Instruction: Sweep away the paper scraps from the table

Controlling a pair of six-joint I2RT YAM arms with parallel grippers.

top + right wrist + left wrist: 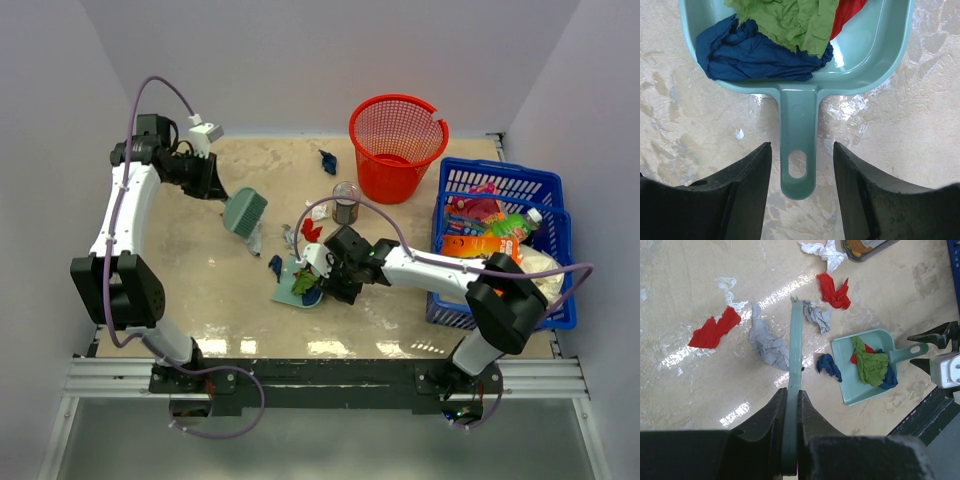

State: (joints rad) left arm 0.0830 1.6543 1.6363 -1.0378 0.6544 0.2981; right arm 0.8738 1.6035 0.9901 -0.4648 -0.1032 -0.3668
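A teal dustpan [300, 283] lies flat on the beige table [190, 270], and green [785, 20], dark blue [745, 55] and red [847, 12] paper scraps sit in it. My right gripper [801, 145] is open, its fingers either side of the pan's handle [797, 125] without touching it. My left gripper [792, 395] is shut on a teal brush [796, 350], whose head [245, 212] hangs left of the pan. Loose scraps lie on the table: red [715, 330], grey [769, 345], a small grey one [817, 316], another red one [835, 290], white [825, 251] and blue [829, 366].
A red mesh basket [397, 145] stands at the back right. A blue crate [500, 185] of packaged goods sits along the right wall. A tin can [346, 203] stands just behind the right gripper. A dark blue scrap [327, 160] lies near the basket.
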